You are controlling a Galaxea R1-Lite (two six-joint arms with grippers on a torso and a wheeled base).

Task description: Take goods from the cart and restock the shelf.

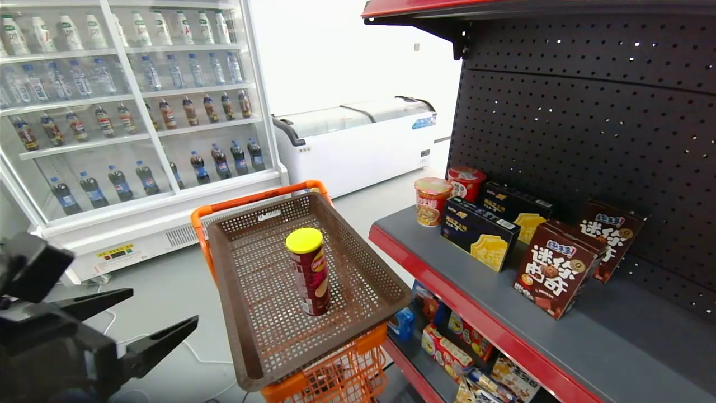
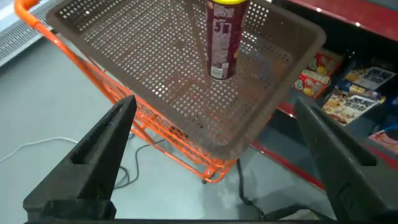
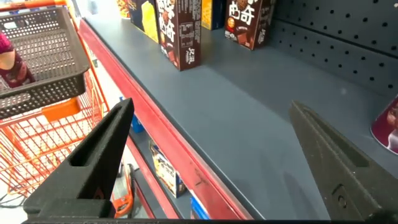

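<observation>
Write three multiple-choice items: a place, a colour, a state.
1. Where does the chip can stand? A. in the brown basket B. on the shelf C. on the floor
2. What colour is its lid? A. red B. yellow C. blue
3. How is the left end effector? A. shut on the can B. shut on a box C. open, empty
Answers: 1 A, it stands on the basket's mesh; 2 B, the cap is yellow; 3 C, fingers spread, nothing between.
</observation>
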